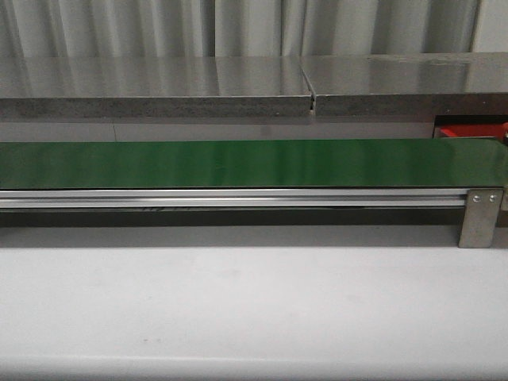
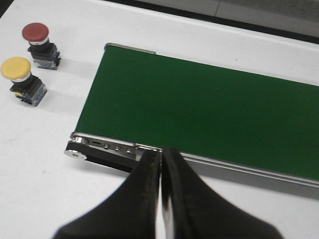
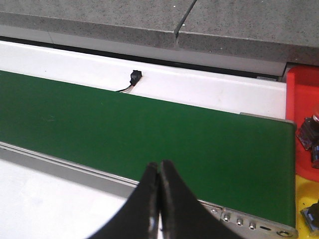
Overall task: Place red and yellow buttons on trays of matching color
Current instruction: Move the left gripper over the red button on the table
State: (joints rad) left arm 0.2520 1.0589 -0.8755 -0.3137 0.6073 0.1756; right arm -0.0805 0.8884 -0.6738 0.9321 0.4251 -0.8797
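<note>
White table (image 1: 254,309) fronts green conveyor belt (image 1: 238,163); grey shelf (image 1: 159,87) behind.

no readable text, labels, brands, numbers or signs anywhere

On my left wrist feed I see the red button (image 2: 36,34) and the yellow button (image 2: 16,68) standing upright on the white tabletop (image 2: 45,174), close together but apart, the yellow one at about 7 o'clock from the red. Each has a domed cap on a dark blocky base. My right wrist feed shows the red tray (image 3: 302,99) and a sliver of the yellow tray (image 3: 304,199) below it, each holding dark button bases.
</note>
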